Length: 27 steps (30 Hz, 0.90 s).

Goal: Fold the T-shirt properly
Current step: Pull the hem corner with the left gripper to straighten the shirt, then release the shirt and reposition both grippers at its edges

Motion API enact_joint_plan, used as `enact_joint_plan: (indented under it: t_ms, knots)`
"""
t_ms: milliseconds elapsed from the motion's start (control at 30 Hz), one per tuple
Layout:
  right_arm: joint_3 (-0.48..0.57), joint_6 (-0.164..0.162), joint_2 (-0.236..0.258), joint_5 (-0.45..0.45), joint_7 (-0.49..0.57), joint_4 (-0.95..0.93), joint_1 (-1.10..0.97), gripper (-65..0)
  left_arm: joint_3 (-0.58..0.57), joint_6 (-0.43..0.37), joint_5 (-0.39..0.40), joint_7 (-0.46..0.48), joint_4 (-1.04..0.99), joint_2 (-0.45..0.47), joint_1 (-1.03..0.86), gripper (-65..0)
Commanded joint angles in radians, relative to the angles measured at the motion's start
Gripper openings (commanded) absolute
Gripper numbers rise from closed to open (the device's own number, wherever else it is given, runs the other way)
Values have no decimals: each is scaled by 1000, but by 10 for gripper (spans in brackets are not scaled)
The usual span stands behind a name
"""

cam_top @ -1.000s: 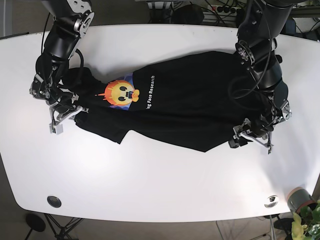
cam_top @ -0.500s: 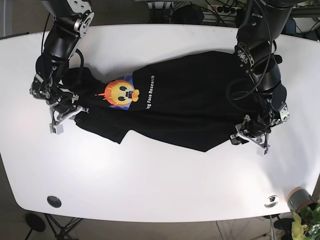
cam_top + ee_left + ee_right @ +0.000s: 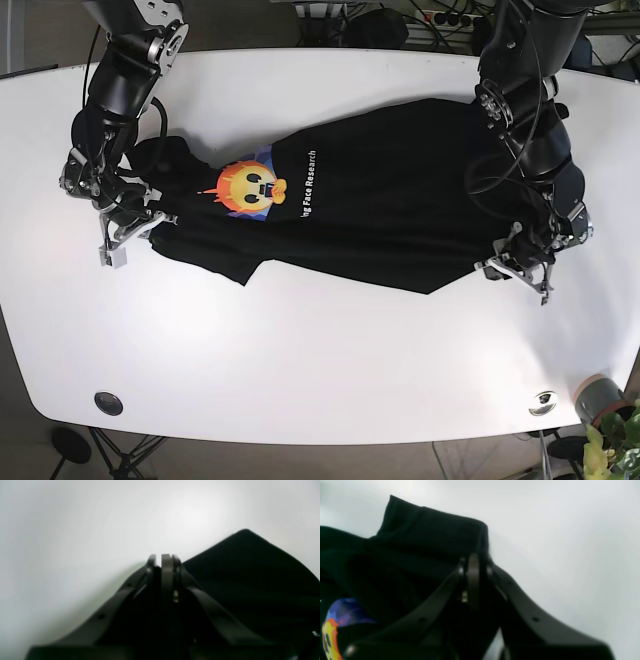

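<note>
A black T-shirt [image 3: 380,210] with a yellow-orange face print [image 3: 248,188] lies stretched across the white table. My left gripper [image 3: 515,265] is at the shirt's lower right corner. In the left wrist view, this gripper [image 3: 166,556] has its jaws shut, with black cloth [image 3: 250,575] right beside and under them. My right gripper [image 3: 128,238] is at the shirt's left end. In the right wrist view, this gripper [image 3: 473,556] is shut on a fold of the black cloth [image 3: 427,532], and the print [image 3: 330,635] shows at the lower left.
The white table [image 3: 320,360] has two round grommets [image 3: 108,403] [image 3: 543,402] near its front edge. A potted plant [image 3: 605,410] stands off the front right corner. Cables and gear lie beyond the far edge.
My left gripper has moved right and a little down, drawing the shirt's lower right corner with it. The print and the lower hem have shifted right. The right arm has barely moved.
</note>
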<state>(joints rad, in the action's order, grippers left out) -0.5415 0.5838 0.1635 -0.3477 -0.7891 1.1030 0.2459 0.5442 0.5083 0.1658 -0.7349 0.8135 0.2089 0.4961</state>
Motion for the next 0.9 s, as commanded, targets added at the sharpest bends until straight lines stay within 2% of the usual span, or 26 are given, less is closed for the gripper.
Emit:
enact_joint_plan:
  t_ms: [0, 433, 633, 867]
  knots:
    - [-1, 8, 12, -21, 17, 15, 22, -625, 4, -3, 11, 19, 103, 28, 25, -650]
    - [-2, 8, 12, -21, 17, 16, 22, -625, 4, 5, 13, -133, 425, 30, 11, -650]
    - [2, 6, 14, -21, 12, 39, 39, -626, -2, 3, 13, -145, 513, 28, -1, -650]
    - [2, 3, 14, -21, -69, 145, 91, -628, -11, -3, 13, -144, 524, 25, 11, -650]
